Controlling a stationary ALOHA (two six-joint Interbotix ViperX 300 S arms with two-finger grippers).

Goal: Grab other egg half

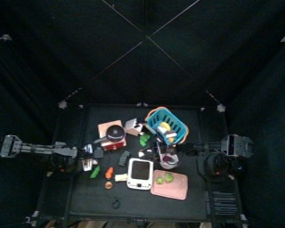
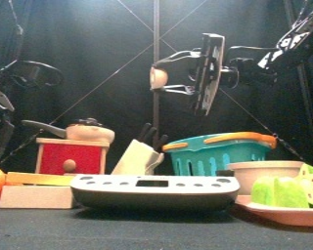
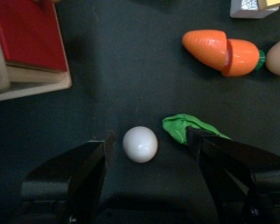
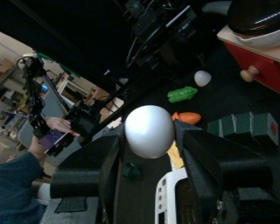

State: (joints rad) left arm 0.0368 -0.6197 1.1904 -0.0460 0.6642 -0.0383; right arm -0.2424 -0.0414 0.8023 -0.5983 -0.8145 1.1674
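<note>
A white egg half [image 3: 139,143] lies on the black table, in the gap between the open jaws of my left gripper [image 3: 154,150], which hovers just above it without touching. From the right wrist view the same egg half [image 4: 202,78] is a small white shape far below. My right gripper [image 2: 174,75] hangs high over the table, shut on another white egg half [image 4: 150,129], which also shows in the front view as an egg half [image 2: 159,76].
A green leafy piece [image 3: 194,128] lies just beside the table egg half, with an orange carrot [image 3: 223,51] farther off and a red box [image 3: 29,42] to the side. The scale [image 2: 154,190] and plate of green pieces [image 2: 288,209] are at the front, the teal basket behind them. A person [image 4: 17,182] sits beyond the curtains.
</note>
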